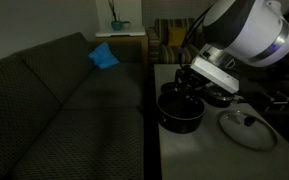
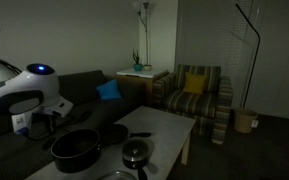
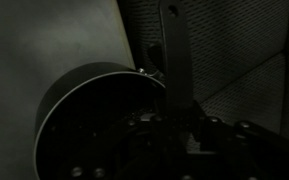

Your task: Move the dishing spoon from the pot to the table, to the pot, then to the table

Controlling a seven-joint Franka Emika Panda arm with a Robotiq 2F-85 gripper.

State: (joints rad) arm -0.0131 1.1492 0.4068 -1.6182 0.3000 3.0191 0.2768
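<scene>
Dim living room, with a dark sofa (image 1: 54, 100) that runs along one long side of the pale worktop (image 1: 189, 155). On the sofa lies a blue cushion (image 1: 104, 57), and behind it stands a small side table (image 1: 119, 38) with a plant (image 1: 115, 15). In an exterior view, a striped armchair (image 2: 199, 95) with a yellow cushion (image 2: 195, 84) stands beyond the far end of the worktop.

On the worktop stands the pot (image 1: 181, 112), close to the edge at the sofa side. A glass lid (image 1: 247, 128) lies flat near it. In an exterior view I see also a small lidded pan (image 2: 136, 153) and a shallower pan (image 2: 109, 133), both near the pot.

My tool (image 1: 188, 84) hangs just above the pot, over the part of the rim nearest the sofa. In the wrist view the spoon (image 3: 174, 60) is a slim dark bar. It comes out from my tool (image 3: 174, 125) and runs straight up the picture, beside the pot's (image 3: 94, 125) rim. The tool is pinching the spoon, so the spoon is in the air and not lying on the worktop. Whether its far end touches the pot, I cannot tell; it is too dark.
</scene>
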